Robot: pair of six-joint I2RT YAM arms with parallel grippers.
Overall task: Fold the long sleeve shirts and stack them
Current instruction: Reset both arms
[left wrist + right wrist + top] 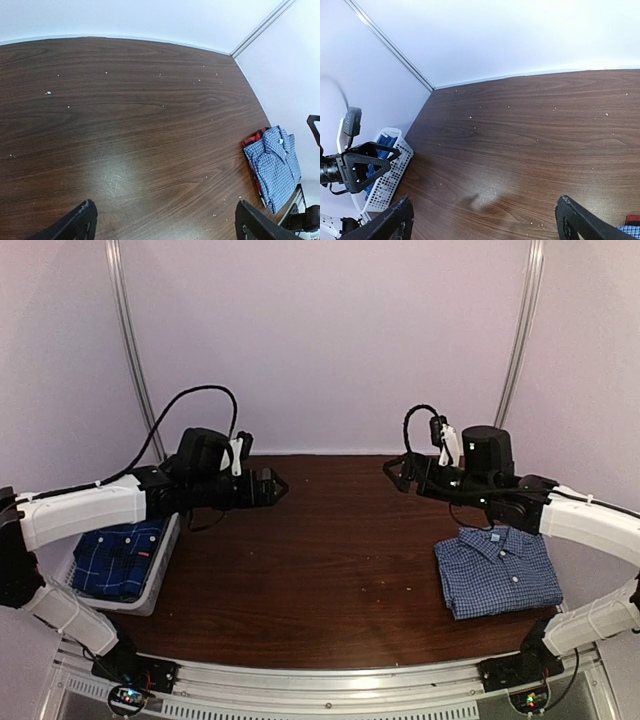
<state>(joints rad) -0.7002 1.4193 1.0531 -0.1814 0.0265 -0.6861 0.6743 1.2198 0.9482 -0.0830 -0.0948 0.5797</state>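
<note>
From the top view, the dark blue plaid shirt [118,558] is seen lying in the white basket [155,590] at the left edge of the table [330,560]. It looks loosely bunched rather than neatly folded. Its long axis appears to run with the basket, from the near edge toward the far wall. The left gripper [275,485] is held above the table and pointed toward the centre, so this shirt lies behind and below its fingers, on the near-left side. The left arm is plainly the nearer one. The right gripper [392,468] hangs over the far right of the table. Just on its near side lies the blue gingham shirt [497,572], folded flat with the collar toward the far wall.

In the left wrist view, the left gripper's two fingers [80,225] are shown well apart, with nothing but bare wood between them. The gingham shirt is seen at the far right, resting on a folded red plaid shirt [251,141], of which only an edge shows. The basket is not in this view.

In the right wrist view, the right gripper's fingers [580,222] are likewise spread wide and hold nothing. The basket is seen across the table on the left, with a strip of dark blue cloth visible inside it. Two shirts are judged stacked; the one in the basket is not yet folded.
</note>
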